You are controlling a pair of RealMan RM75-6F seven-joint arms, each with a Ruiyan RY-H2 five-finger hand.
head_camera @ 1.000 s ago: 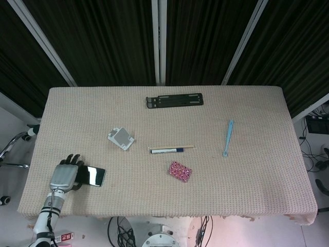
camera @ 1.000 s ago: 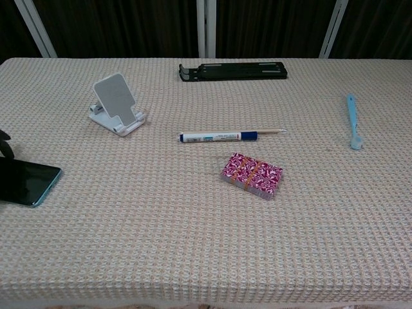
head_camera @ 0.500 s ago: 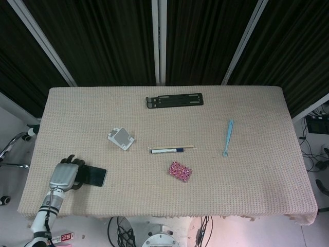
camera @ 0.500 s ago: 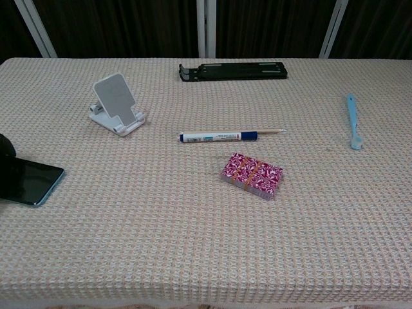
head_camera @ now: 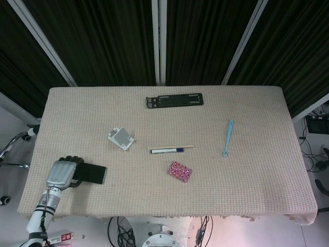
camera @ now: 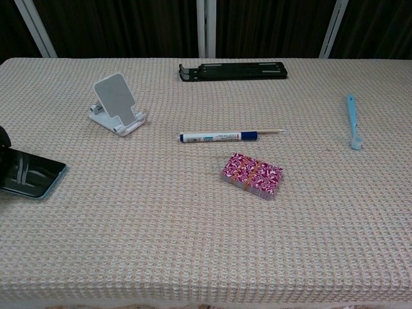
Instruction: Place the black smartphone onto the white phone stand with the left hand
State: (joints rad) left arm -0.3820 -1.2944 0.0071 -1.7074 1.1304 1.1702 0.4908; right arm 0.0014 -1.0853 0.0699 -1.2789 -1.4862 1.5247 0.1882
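Observation:
The black smartphone [head_camera: 92, 174] is held near the table's front left corner, screen up. My left hand [head_camera: 61, 174] is at its left end, fingers curled over that end and gripping it. In the chest view the smartphone [camera: 31, 179] shows at the left edge, its left end slightly raised, and only a dark bit of the left hand [camera: 2, 138] is visible. The white phone stand [head_camera: 121, 138] stands upright behind and to the right of the phone, clearly apart from it; the chest view shows the phone stand [camera: 116, 103] with its tilted backplate bare. My right hand is out of both views.
A black folded bracket [head_camera: 175, 100] lies at the table's far edge. A blue-and-white pen [head_camera: 167, 150], a pink patterned pack [head_camera: 180, 171] and a light blue toothbrush [head_camera: 227, 137] lie in the middle and to the right.
The left hand has closed further over the phone's left end. The phone has shifted slightly to the right and its tilt has changed, as the reflection on its screen shows.

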